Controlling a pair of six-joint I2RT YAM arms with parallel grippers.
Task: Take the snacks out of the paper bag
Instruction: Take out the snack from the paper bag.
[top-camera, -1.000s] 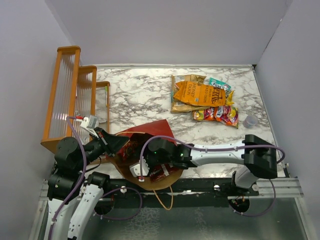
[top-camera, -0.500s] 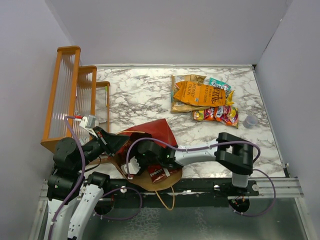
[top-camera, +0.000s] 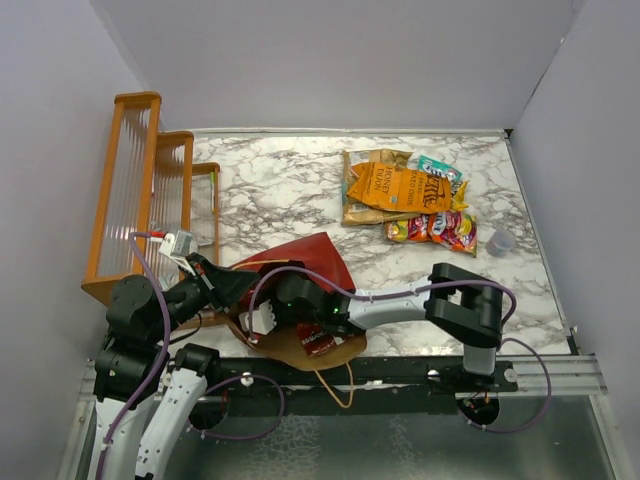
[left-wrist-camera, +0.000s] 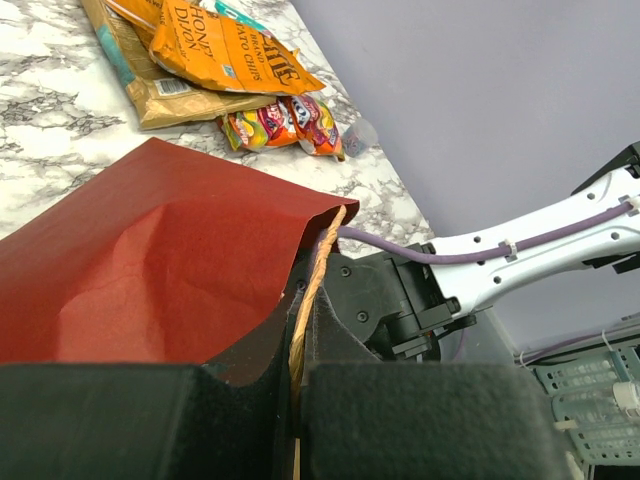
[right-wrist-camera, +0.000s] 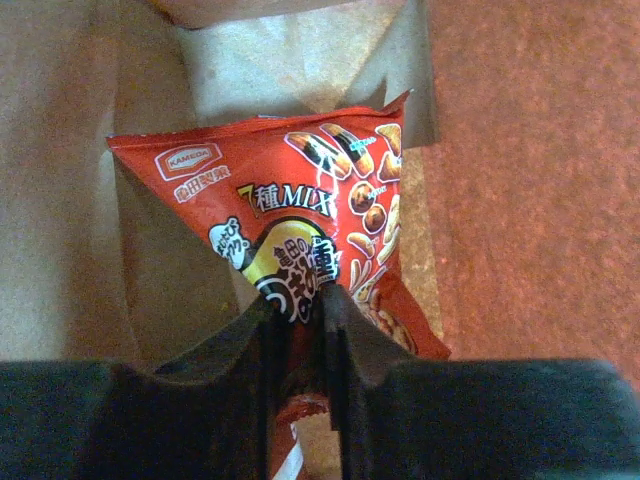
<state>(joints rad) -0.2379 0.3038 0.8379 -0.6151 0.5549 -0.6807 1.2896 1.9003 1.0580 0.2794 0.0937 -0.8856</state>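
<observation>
The dark red paper bag (top-camera: 310, 258) lies on its side near the table's front edge, mouth toward the arms. My left gripper (left-wrist-camera: 295, 380) is shut on the bag's twisted tan handle (left-wrist-camera: 318, 260), holding the mouth up. My right gripper (right-wrist-camera: 298, 300) reaches inside the bag, jaws shut on a red snack packet (right-wrist-camera: 290, 200) that rests on the brown kraft lining. A dark red packet (top-camera: 315, 343) lies at the bag's mouth. Taken-out snacks sit at the back right: an orange chip bag (top-camera: 400, 187), a teal pouch (top-camera: 440, 168) and red-yellow candy packs (top-camera: 432, 228).
An orange wooden rack (top-camera: 140, 190) stands along the left edge. A small translucent cup (top-camera: 498, 241) sits by the candy packs near the right wall. Grey walls close in the table on three sides.
My right arm has pushed further left into the bag, and its jaws have closed from open onto the red packet. The left gripper has held still on the handle.
</observation>
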